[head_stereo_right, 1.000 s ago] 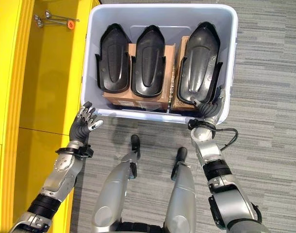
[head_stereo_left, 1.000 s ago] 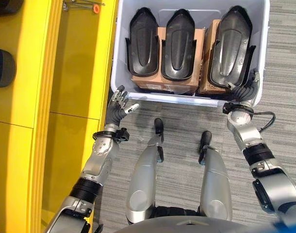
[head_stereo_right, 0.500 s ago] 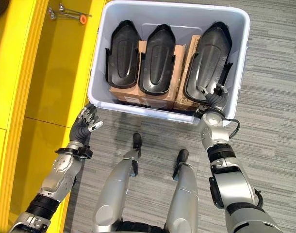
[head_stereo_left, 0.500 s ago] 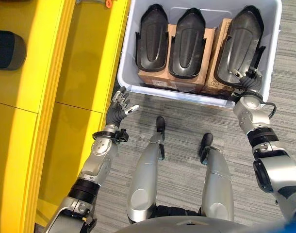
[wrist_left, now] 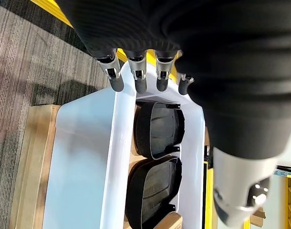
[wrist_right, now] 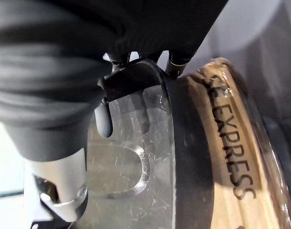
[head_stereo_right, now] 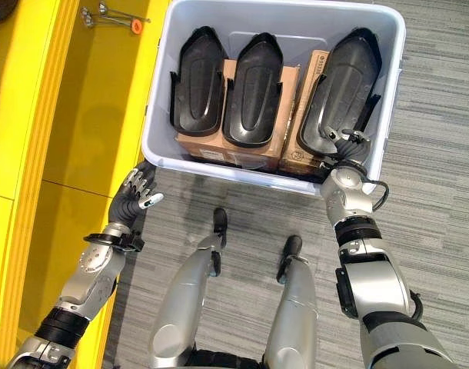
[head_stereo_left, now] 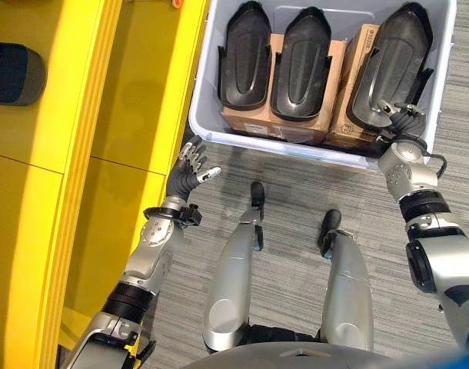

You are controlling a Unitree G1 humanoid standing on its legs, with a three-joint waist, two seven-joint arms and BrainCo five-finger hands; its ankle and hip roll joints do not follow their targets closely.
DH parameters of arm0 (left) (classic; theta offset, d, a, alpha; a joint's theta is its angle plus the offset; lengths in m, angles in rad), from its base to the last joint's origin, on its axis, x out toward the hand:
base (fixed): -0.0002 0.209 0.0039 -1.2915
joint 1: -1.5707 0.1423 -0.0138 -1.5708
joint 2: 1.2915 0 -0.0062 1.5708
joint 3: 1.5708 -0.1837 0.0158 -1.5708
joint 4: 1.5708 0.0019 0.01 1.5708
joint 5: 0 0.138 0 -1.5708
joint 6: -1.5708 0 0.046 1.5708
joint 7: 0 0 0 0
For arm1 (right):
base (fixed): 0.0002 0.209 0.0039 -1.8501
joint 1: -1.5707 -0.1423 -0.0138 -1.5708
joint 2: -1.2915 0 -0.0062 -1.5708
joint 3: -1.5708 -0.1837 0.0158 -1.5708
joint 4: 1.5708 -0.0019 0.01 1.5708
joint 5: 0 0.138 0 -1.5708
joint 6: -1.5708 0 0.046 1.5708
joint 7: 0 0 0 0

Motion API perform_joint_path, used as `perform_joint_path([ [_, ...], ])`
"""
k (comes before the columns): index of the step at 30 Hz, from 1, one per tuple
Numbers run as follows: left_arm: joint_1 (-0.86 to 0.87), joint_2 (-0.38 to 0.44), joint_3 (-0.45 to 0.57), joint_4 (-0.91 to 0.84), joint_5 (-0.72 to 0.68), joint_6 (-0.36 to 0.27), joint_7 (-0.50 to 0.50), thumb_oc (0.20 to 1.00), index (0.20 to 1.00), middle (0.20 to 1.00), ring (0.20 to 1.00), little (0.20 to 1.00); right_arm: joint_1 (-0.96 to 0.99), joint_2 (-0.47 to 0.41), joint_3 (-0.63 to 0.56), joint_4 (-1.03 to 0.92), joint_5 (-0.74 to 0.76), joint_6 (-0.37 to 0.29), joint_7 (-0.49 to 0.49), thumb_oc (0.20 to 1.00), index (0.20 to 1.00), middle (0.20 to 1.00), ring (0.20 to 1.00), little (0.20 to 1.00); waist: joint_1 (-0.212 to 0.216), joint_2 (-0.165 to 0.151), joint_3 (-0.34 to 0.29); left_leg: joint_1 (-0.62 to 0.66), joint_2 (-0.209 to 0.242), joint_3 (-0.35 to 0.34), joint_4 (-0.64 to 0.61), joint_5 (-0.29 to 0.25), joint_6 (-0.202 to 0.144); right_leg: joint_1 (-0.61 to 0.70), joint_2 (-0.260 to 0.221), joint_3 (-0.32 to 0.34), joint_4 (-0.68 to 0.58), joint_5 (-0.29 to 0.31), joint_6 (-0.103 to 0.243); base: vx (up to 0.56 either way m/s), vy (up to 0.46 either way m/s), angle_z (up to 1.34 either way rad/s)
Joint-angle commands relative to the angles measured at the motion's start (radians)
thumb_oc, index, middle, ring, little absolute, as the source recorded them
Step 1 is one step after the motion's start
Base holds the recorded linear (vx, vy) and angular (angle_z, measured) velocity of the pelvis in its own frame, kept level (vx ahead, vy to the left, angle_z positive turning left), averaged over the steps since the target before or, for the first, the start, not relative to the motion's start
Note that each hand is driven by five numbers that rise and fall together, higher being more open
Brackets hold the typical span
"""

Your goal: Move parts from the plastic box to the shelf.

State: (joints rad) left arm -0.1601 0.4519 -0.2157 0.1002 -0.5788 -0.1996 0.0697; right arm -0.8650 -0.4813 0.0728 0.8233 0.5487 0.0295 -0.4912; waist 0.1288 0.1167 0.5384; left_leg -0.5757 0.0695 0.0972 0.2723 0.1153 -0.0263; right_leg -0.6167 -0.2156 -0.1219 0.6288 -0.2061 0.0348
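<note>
My right hand (head_stereo_left: 400, 123) is at the near end of the rightmost black part (head_stereo_left: 390, 69) in the plastic box (head_stereo_right: 161, 115). In the right wrist view my fingers (wrist_right: 103, 119) lie against the part's edge, and I cannot tell whether they have closed round it or merely touch it. My left hand (head_stereo_left: 187, 171) hangs open, fingers relaxed, over the floor just outside the near left corner of the box, holding nothing.

All three parts I can see are in the box: the left part (head_stereo_left: 244, 54) and the middle part (head_stereo_left: 300, 54) lean on one cardboard carton (head_stereo_left: 277, 123), and the rightmost leans on another beside it. The yellow shelf (head_stereo_left: 138, 92) stands touching or just beside the left wall of the box. A dark object (head_stereo_left: 15, 73) sits on an upper level at the far left, and it looks like one of these parts. As I judge it, the work is already under way, and every part I can see in the box has yet to be lifted out and carried left.
</note>
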Motion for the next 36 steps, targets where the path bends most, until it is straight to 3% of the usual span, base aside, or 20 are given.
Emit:
perform_joint_path([
  [1,0.026,0.037,-0.006,-0.091,-0.029,-0.027,-0.026,1.0,1.0,1.0,1.0,1.0,-0.061,-0.054,0.034,-0.049,-0.087,-0.07,0.089,1.0,1.0,1.0,1.0,1.0,0.02,0.028,-0.018,-0.003,-0.078,-0.057,0.103,-0.158,0.034,0.035,0.043,-0.01,-0.02,0.018,-0.008,0.0,0.0,0.0],
  [6,0.045,0.029,0.001,-0.088,-0.021,-0.033,-0.047,1.0,1.0,1.0,1.0,1.0,-0.04,-0.04,0.085,-0.189,-0.181,-0.073,0.103,1.0,1.0,1.0,1.0,1.0,0.013,0.027,-0.018,0.006,-0.079,-0.053,0.105,-0.159,0.033,0.041,0.042,-0.005,-0.02,0.018,-0.01,0.0,0.007,0.0],
  [9,0.053,0.023,0.004,-0.085,-0.023,-0.036,-0.05,1.0,1.0,1.0,1.0,1.0,-0.028,-0.028,0.106,-0.269,-0.243,-0.038,0.08,1.0,1.0,1.0,1.0,1.0,0.007,0.027,-0.018,0.014,-0.079,-0.049,0.105,-0.161,0.033,0.045,0.043,0.001,-0.02,0.017,-0.012,0.01,0.013,0.0],
  [13,0.052,0.016,-0.006,-0.076,-0.016,-0.039,-0.055,1.0,1.0,1.0,1.0,1.0,-0.031,-0.021,0.105,-0.27,-0.294,-0.018,-0.067,1.0,1.0,1.0,1.0,1.0,0.005,0.028,-0.018,0.016,-0.076,-0.045,0.106,-0.164,0.033,0.044,0.045,0.004,-0.019,0.018,-0.013,0.0,0.0,0.0],
  [15,0.052,0.016,-0.01,-0.075,-0.015,-0.042,-0.052,1.0,1.0,1.0,1.0,1.0,-0.031,-0.022,0.098,-0.262,-0.302,-0.024,-0.09,1.0,1.0,1.0,1.0,1.0,0.004,0.028,-0.018,0.018,-0.076,-0.046,0.105,-0.165,0.033,0.045,0.045,0.004,-0.021,0.018,-0.013,0.0,0.0,0.0],
  [20,0.051,-0.002,-0.048,-0.07,-0.017,-0.072,-0.009,1.0,1.0,1.0,1.0,1.0,-0.013,-0.026,0.056,-0.29,-0.509,-0.068,-0.251,1.0,1.0,1.0,1.0,1.0,-0.01,0.04,-0.018,0.027,-0.079,-0.038,0.093,-0.168,0.033,0.047,0.044,0.009,-0.029,0.017,-0.012,0.0,0.052,0.0],
  [27,0.046,-0.024,-0.071,-0.062,-0.002,-0.087,0.004,1.0,1.0,1.0,1.0,1.0,0.014,-0.01,0.067,-0.316,-0.488,-0.029,-0.312,1.0,1.0,1.0,1.0,1.0,-0.021,0.05,-0.018,0.03,-0.081,-0.031,0.086,-0.167,0.033,0.042,0.041,0.015,-0.034,0.019,-0.014,-0.01,0.036,-0.05],
  [35,0.039,-0.029,-0.087,-0.058,-0.01,-0.091,0.026,1.0,1.0,1.0,1.0,1.0,0.035,0.014,0.038,-0.274,-0.354,-0.039,-0.341,1.0,1.0,1.0,1.0,1.0,-0.027,0.06,-0.018,0.04,-0.08,-0.024,0.076,-0.166,0.031,0.045,0.039,0.016,-0.033,0.014,-0.017,0.0,0.013,-0.01],
  [36,0.038,-0.029,-0.09,-0.053,-0.01,-0.091,0.026,1.0,1.0,1.0,1.0,1.0,0.031,0.022,0.03,-0.254,-0.283,-0.039,-0.339,1.0,1.0,1.0,1.0,1.0,-0.024,0.06,-0.018,0.043,-0.079,-0.024,0.076,-0.166,0.03,0.048,0.037,0.013,-0.03,0.011,-0.019,0.0,0.0,0.0],
])
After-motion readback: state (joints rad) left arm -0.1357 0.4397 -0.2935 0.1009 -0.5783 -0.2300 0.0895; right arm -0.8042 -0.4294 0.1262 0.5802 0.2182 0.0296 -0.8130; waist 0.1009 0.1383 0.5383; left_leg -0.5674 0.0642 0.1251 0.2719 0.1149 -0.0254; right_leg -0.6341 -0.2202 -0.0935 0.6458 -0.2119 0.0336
